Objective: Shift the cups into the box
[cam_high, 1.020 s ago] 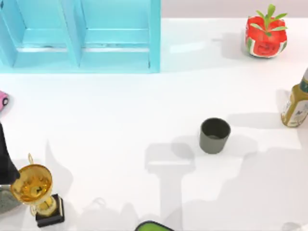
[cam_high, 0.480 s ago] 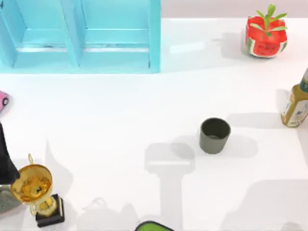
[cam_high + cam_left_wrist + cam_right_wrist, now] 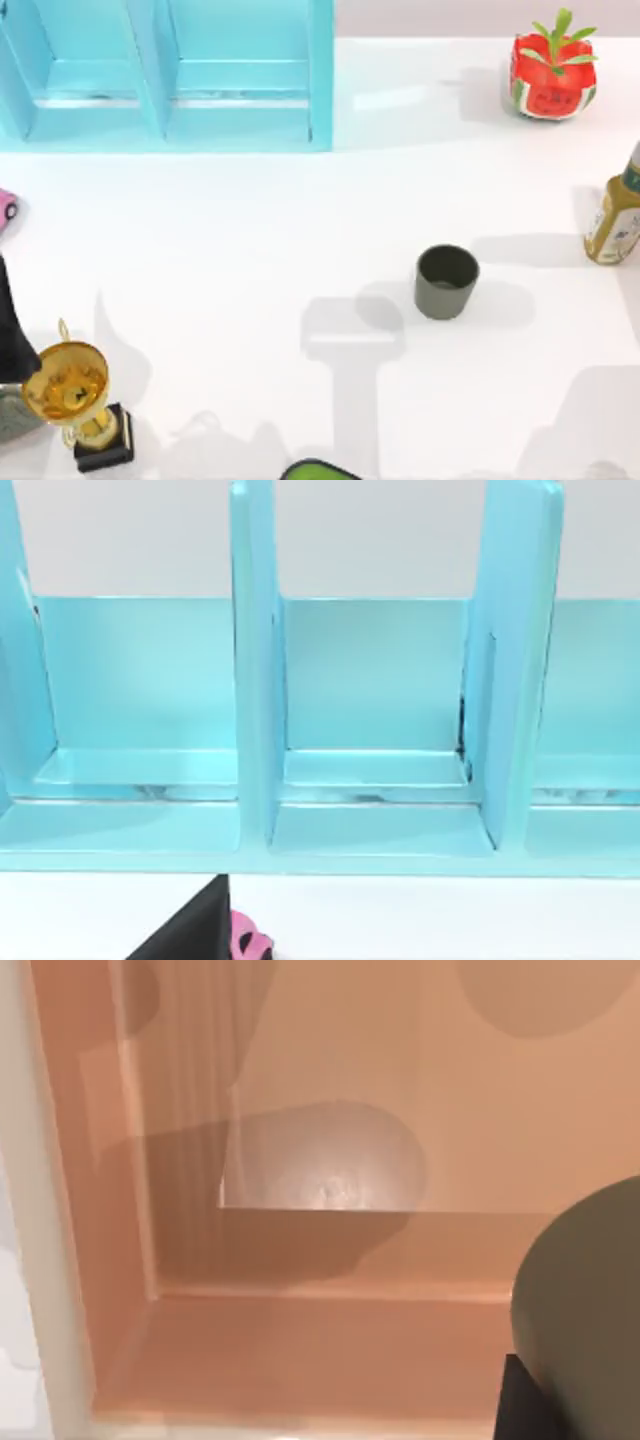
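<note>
One dark grey-olive cup [image 3: 446, 281] stands upright on the white table, right of centre in the top view. In the right wrist view a second cup [image 3: 585, 1300] sits close in front of the camera over the orange-tan inside of the box [image 3: 300, 1360]. A dark finger [image 3: 520, 1405] of my right gripper lies against it, so the gripper looks shut on this cup. My left arm [image 3: 10, 335] is parked at the table's left edge, beside the gold trophy.
A gold trophy [image 3: 70, 390] stands at the front left. A blue shelf unit [image 3: 170, 75] fills the back left. A watermelon pot [image 3: 552, 72] and a bottle [image 3: 615, 215] stand on the right. Also present: a pink toy [image 3: 6, 207], a green object [image 3: 318, 468].
The large shadow at the table's front right has slid further right and towards the front edge. The cup on the table and the left arm have not moved.
</note>
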Motion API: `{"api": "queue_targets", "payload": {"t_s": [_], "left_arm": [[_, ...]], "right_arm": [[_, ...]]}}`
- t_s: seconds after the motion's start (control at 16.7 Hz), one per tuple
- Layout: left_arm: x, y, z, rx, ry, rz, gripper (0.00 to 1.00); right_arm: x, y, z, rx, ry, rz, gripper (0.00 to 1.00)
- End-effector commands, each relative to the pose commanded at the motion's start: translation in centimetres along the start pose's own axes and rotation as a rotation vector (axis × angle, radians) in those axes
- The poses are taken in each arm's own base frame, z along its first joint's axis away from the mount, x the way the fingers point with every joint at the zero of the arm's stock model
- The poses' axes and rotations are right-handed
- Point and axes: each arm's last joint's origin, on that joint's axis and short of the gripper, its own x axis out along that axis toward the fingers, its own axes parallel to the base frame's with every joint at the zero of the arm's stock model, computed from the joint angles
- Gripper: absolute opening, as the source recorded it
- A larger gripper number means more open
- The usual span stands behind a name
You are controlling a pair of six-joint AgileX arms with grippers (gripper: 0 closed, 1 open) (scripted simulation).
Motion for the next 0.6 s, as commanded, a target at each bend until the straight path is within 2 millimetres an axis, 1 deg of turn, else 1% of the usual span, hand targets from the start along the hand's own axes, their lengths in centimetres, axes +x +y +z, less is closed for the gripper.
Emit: {"api": "queue_targets", "payload": {"t_s": [0.12, 0.18, 0.42, 0.6], "left_arm": [[0.0, 0.0, 0.0, 0.000, 0.000, 0.000, 1.00], [0.0, 0.0, 0.0, 0.000, 0.000, 0.000, 1.00], [0.0, 0.0, 0.0, 0.000, 0.000, 0.000, 1.00], [0.0, 0.0, 0.0, 0.000, 0.000, 0.000, 1.00]], "right_arm": [[1.6, -0.2, -0.2, 0.002, 0.004, 0.003, 0.00], [2.0, -0.3, -0.2, 0.002, 0.006, 0.005, 0.00], [2.2, -0.3, -0.2, 0.003, 0.007, 0.005, 0.00], [2.2, -0.3, -0.2, 0.003, 0.007, 0.005, 0.23]]}}
